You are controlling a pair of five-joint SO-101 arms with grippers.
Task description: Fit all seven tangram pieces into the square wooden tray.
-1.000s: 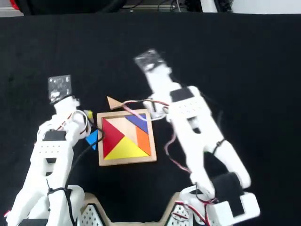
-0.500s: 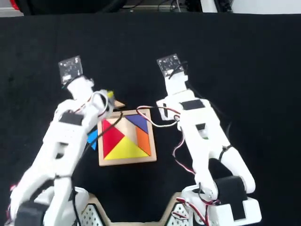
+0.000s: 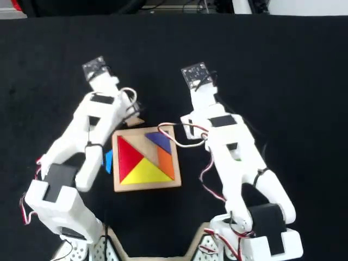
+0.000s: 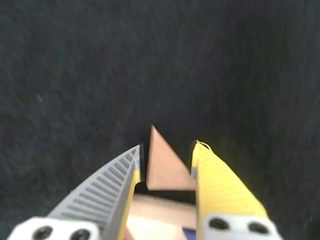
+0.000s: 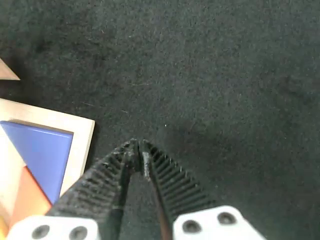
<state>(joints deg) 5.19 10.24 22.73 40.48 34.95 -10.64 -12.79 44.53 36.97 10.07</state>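
Observation:
The square wooden tray (image 3: 116,185) holds a red triangle (image 3: 128,156), a yellow triangle (image 3: 145,171), a purple-blue piece (image 3: 159,140) and an orange piece (image 3: 165,160), with bare wood between them. A small tan triangle (image 3: 136,121) lies on the cloth just behind the tray's far edge. My left gripper (image 4: 168,145) is open, its grey and yellow fingers on either side of that triangle (image 4: 166,167). My right gripper (image 5: 137,145) is shut on nothing, low over the cloth beside the tray's far right corner (image 5: 82,135). A blue piece (image 3: 108,159) lies left of the tray, partly under the left arm.
Black cloth covers the table. The left arm (image 3: 81,141) stretches along the tray's left side and the right arm (image 3: 234,157) along its right. Loose cables (image 3: 179,138) hang over the tray's far right corner.
The left arm swung from the tray's left side to behind it and set its fingers around the tan triangle. The right arm drew back to the right, then stayed still.

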